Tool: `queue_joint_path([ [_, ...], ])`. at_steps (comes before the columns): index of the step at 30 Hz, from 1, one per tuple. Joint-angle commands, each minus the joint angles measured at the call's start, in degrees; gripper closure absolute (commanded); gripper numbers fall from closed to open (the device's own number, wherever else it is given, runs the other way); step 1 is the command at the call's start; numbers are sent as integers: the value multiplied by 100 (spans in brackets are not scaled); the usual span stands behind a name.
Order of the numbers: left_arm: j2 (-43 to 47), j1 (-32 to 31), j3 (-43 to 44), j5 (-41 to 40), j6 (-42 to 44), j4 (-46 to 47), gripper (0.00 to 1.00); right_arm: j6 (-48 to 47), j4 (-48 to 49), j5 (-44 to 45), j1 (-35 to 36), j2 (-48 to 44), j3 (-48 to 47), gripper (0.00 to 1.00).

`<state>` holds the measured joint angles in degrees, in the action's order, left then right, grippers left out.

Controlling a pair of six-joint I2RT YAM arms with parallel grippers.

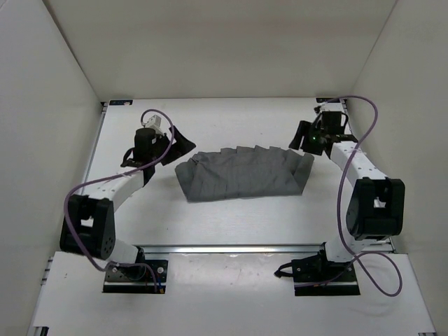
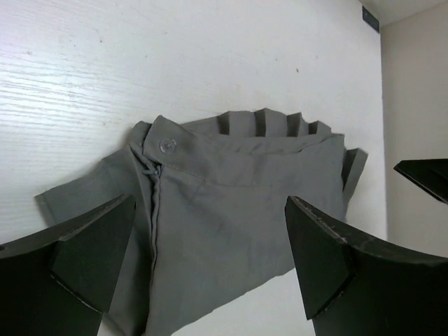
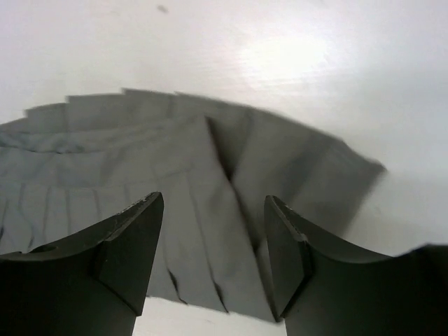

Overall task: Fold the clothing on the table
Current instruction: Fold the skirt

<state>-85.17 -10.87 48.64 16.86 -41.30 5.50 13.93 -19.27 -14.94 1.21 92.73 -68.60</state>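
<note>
Fingers first: the left fingers [image 1: 161, 155] are spread very wide and grip nothing. In the left wrist view, the waistband end of the clothing [image 2: 231, 189] lies flat between and just beyond their two tips. The right fingers [image 1: 316, 138] are also parted, though less widely, and are likewise empty. In the right wrist view the pleated end of the garment lies beneath and ahead of them. Whether any tip grazes the fabric cannot be told.

The dark grey clothing lies on the white desk [image 1: 231, 217], stretched between the two pairs of fingers. One end is just beside the left pair and the other just beside the right pair. A row of pleats runs along its edge farthest from the arm bases.

Counted: one garment, one small round button [image 2: 166, 145] on its waistband near the left fingers, two arms, and two fingers on each.
</note>
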Motion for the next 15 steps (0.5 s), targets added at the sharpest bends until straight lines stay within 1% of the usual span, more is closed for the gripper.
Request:
queue_joint_path([
  [1, 710, -151, -406, -340, 946, -120, 1, 232, -113, 307, -384, -456, 531, 44],
  [3, 984, -248, -732, -491, 1132, 99, 1, 250, -69, 386, -516, -554, 882, 44],
  [5, 1291, -275, -1022, -535, 1238, 345, 1, 224, -78, 369, -595, -563, 1023, 43],
  [7, 1406, -301, -1154, -552, 1361, 426, 6, 136, -208, 474, -622, -493, 1024, 44],
  [8, 1415, -293, -1155, -657, 1327, 391, 18, 127, -218, 483, -640, -475, 1033, 44],
  [9, 1398, -249, -1147, -771, 1265, 138, 28, 101, -261, 553, -614, -431, 998, 45],
  [10, 1389, -188, -1068, -850, 1004, -177, 36, 49, -297, 623, -613, -422, 1032, 44],
  [11, 1345, -65, -989, -851, 862, -294, 56, 57, -349, 659, -596, -396, 989, 44],
  [12, 1292, 67, -953, -790, 843, -521, 87, 39, -350, 746, -596, -361, 989, 44],
  [13, 1231, 50, -797, -973, 851, -810, 98, 91, -437, 756, -570, -317, 980, 43],
  [14, 1100, 59, -673, -1235, 921, -1092, 100, 57, -446, 782, -587, -299, 971, 44],
  [15, 968, -28, -507, -1342, 1026, -1208, 100, 92, -455, 852, -570, -221, 945, 44],
])
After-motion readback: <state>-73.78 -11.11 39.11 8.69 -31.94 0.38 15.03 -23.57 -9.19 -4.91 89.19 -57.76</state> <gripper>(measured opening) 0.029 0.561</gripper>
